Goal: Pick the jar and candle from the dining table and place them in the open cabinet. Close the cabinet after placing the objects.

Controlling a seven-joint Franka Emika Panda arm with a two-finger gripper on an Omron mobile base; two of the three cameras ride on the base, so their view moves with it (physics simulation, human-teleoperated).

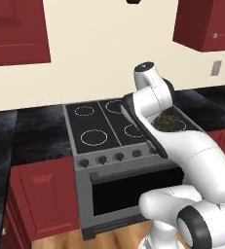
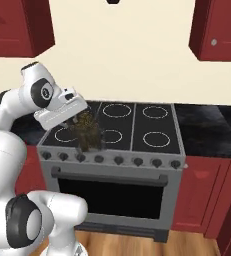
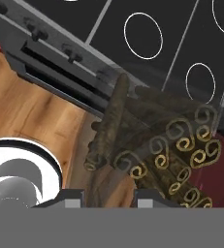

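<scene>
The hand (image 2: pixel 82 131) is grasping the jar (image 2: pixel 89 131) above the stove (image 2: pixel 137 131), apparently mid-carry; shelving it, the candle and closing the cabinet remain.

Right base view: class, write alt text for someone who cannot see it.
The white arm's gripper holds a clear jar of dark sticks above the front left of a grey stove. Red cabinets hang on the cream wall.

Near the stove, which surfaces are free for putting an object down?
The black counter left of the stove lies bare, and so does the counter on its right. The six burner rings are bare too, but the pincer holds the jar over the stove's front left corner, so there it is crowded.
</scene>
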